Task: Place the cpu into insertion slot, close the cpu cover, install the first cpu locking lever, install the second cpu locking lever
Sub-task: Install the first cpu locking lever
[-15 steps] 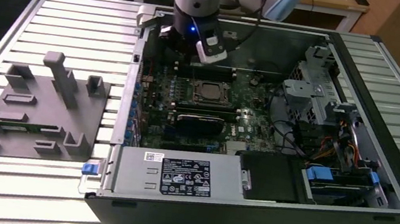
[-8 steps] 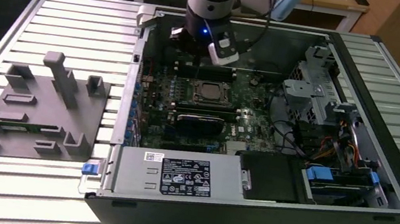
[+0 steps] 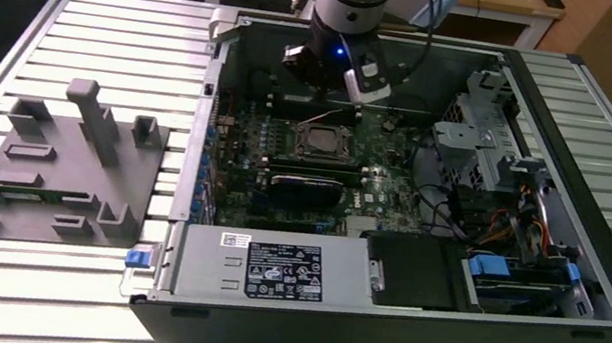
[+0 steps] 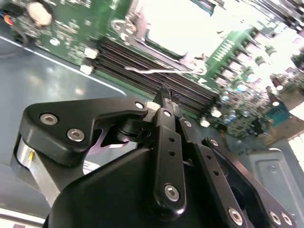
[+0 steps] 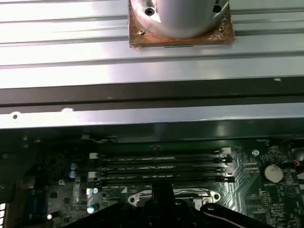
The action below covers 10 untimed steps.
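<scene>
The insertion slot point(image 3: 320, 143) sits mid-motherboard inside the open computer case, a dark square with a silvery rim. A silvery frame, the cpu cover point(image 3: 322, 130), lies around it. I cannot tell the cpu apart inside it; in the second wrist view that area point(image 4: 180, 28) is washed out bright. A thin wire locking lever point(image 4: 161, 71) stands raised, slanting from the slot's corner out over the memory slots point(image 4: 142, 57). My gripper point(image 3: 322, 86) hangs just above the board, on the far side of the slot over the memory slots. Its black fingers point(image 4: 164, 102) meet at the tips, shut, with nothing seen between them.
The case wall point(image 3: 207, 120) rises at the exterior view's left, with a grey fixture plate point(image 3: 64, 163) beyond it on the slatted table. A black card point(image 3: 306, 190) lies near the slot, the power supply point(image 3: 267, 266) in front, and drive cages and cables point(image 3: 500, 173) at the right.
</scene>
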Motion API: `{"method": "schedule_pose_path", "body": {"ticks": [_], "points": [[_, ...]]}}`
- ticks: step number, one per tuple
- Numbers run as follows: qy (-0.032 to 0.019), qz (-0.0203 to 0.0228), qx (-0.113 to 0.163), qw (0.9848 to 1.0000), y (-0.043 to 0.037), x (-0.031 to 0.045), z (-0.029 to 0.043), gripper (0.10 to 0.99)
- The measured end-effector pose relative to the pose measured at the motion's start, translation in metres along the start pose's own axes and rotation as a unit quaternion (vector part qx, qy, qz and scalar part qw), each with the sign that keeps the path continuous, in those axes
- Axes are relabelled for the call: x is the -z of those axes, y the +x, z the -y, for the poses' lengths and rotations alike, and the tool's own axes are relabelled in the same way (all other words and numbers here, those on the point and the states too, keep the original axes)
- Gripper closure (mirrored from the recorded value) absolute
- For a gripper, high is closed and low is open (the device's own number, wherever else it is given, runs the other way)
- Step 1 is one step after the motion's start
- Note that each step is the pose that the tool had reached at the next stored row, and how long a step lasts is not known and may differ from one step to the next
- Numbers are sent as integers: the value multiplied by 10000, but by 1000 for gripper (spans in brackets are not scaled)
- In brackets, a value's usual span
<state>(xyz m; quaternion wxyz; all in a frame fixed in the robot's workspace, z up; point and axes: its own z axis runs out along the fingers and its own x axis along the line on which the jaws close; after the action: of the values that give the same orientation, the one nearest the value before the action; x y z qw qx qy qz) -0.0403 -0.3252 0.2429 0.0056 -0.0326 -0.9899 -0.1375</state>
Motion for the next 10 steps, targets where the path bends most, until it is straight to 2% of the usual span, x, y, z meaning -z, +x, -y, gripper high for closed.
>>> {"method": "schedule_pose_path", "body": {"ticks": [2, 8, 10], "points": [[1, -2, -1, 10000, -46, 1, -3, 980], [2, 2, 0, 10000, -53, -1, -3, 980], [23, 48, 13, 10000, -50, -8, -2, 980]]}}
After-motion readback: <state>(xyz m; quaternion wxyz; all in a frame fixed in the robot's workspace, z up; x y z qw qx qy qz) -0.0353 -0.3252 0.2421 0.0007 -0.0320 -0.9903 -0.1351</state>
